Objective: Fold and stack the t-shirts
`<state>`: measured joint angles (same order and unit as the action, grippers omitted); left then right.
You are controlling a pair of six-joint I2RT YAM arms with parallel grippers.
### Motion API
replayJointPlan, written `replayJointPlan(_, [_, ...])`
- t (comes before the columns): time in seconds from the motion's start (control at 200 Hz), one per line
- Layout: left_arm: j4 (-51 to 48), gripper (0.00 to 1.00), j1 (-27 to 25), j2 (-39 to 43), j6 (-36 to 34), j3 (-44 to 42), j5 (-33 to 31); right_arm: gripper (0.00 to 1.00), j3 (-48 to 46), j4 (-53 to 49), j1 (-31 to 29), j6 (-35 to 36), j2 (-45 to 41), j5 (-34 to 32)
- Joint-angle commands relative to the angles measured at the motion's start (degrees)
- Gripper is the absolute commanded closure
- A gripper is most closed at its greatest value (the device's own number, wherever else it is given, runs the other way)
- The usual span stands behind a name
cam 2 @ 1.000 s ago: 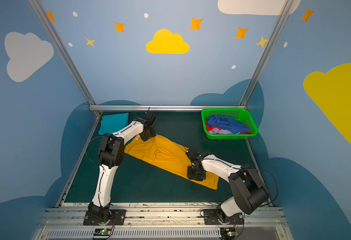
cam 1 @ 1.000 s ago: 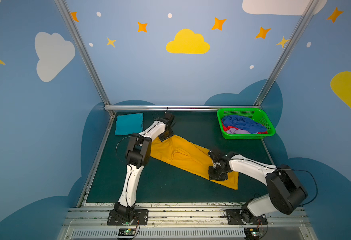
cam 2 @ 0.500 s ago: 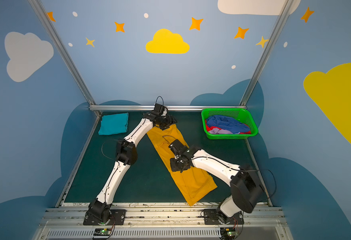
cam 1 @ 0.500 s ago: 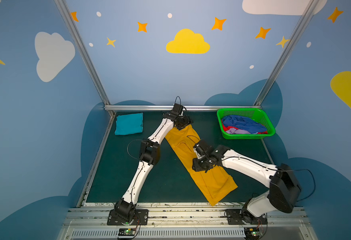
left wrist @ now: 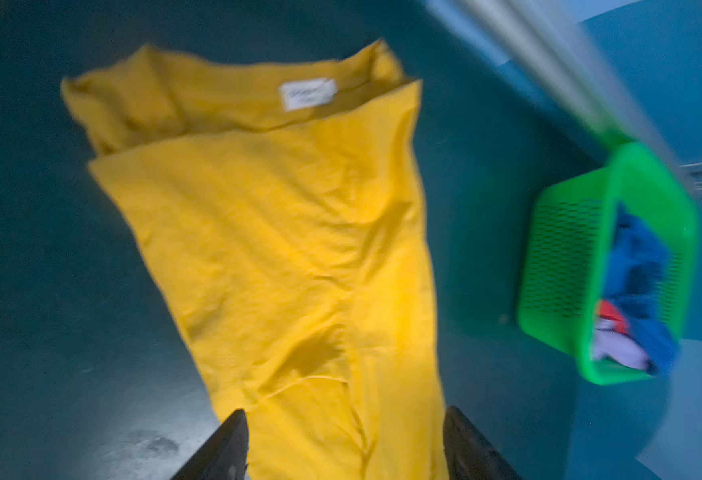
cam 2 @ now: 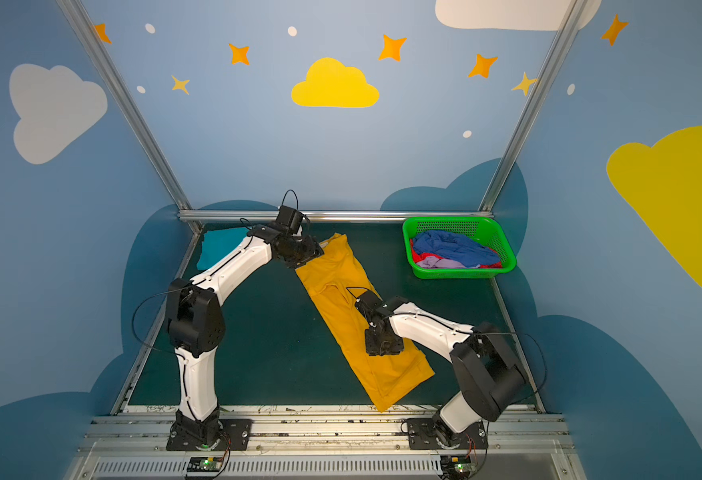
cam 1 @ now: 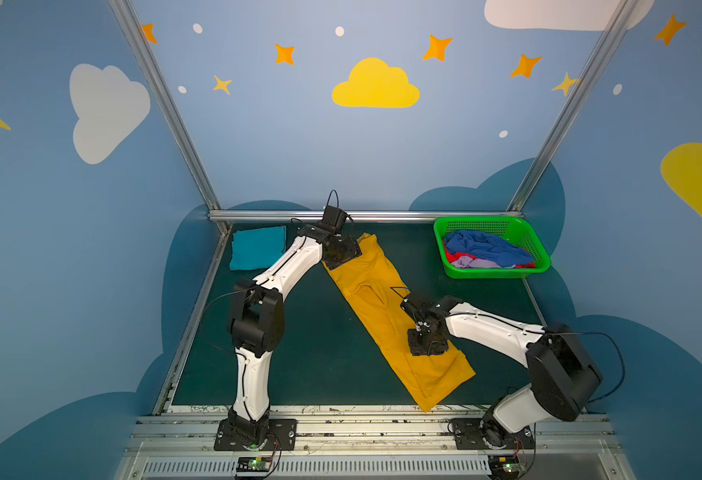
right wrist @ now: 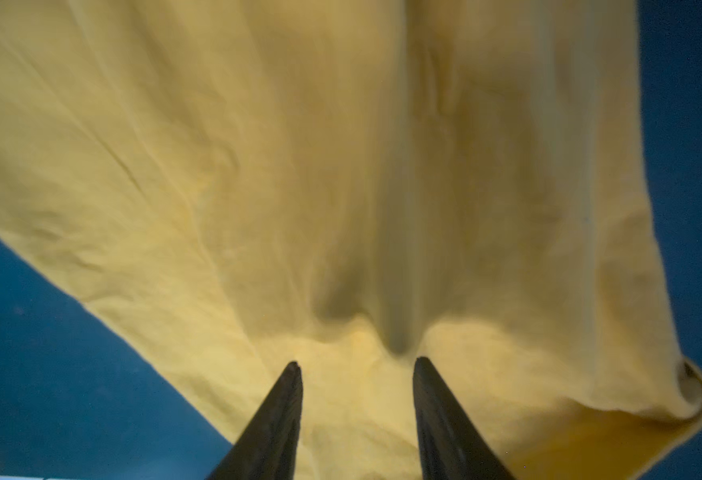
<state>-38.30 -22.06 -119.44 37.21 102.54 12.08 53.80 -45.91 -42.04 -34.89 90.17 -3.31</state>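
Whole table (cam 1: 320, 353) is overlooked in both top views from high above the near edge. Yellow t-shirt (left wrist: 283, 249) is viewed closely, downward, by both wrist cameras; green basket (left wrist: 565, 257) by the left wrist only.

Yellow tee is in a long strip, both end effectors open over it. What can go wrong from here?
1. The yellow t-shirt lies diagonally and its near corner reaches the front rail; dragging it may snag there.
2. The right end effector hangs open over a pucker in layered cloth; closing could pinch only the top layer.
3. The left end effector stands open at the strip's far end; lifting one end alone could let the lengthwise fold fall open.
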Motion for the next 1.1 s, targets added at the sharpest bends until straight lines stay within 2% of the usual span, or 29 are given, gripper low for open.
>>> replayJointPlan(0.0, [-2.2,0.27,0.4,-4.9,2.0,-2.7,-2.2,0.55,-0.9,2.4,-0.1,0.0,3.0,1.7])
replayJointPlan(0.145, [-3.3,0.27,0.9,-12.0,1.7,1.4,-1.3,0.56,1.3,5.4,-3.8,2.4,10.8,6.1])
replayJointPlan(0.316, [-1.1,0.27,3.0,-20.4,1.2,10.3,3.1,0.56,11.6,8.1,-8.6,7.3,20.8,13.9])
replayJointPlan(0.426, [-3.2,0.27,5.5,-28.5,1.2,23.3,5.7,0.56,20.2,10.8,-8.9,9.4,26.9,22.3])
replayJointPlan(0.531, [-6.8,0.27,7.8,-37.3,1.1,40.3,8.1,0.55,30.6,9.8,-9.7,10.7,33.8,28.7])
replayJointPlan(0.611, [-7.2,0.26,9.4,-43.8,2.4,54.3,9.8,0.54,37.3,8.2,-10.9,11.4,37.9,31.7])
replayJointPlan(0.666, [-4.8,0.25,10.6,-46.5,4.2,59.7,11.0,0.54,40.7,7.2,-12.1,12.1,40.0,32.7])
replayJointPlan(0.791, [4.3,0.25,13.0,-45.1,9.0,56.7,15.1,0.55,43.9,5.8,-13.3,13.0,42.2,31.9])
replayJointPlan(0.957, [5.0,0.25,12.8,-39.9,6.4,50.9,15.2,0.55,40.1,7.9,-11.3,11.4,40.7,31.5])
replayJointPlan(1.092, [2.9,0.24,12.9,-37.0,5.3,50.0,14.2,0.55,35.3,7.5,-10.9,11.7,36.7,27.9])
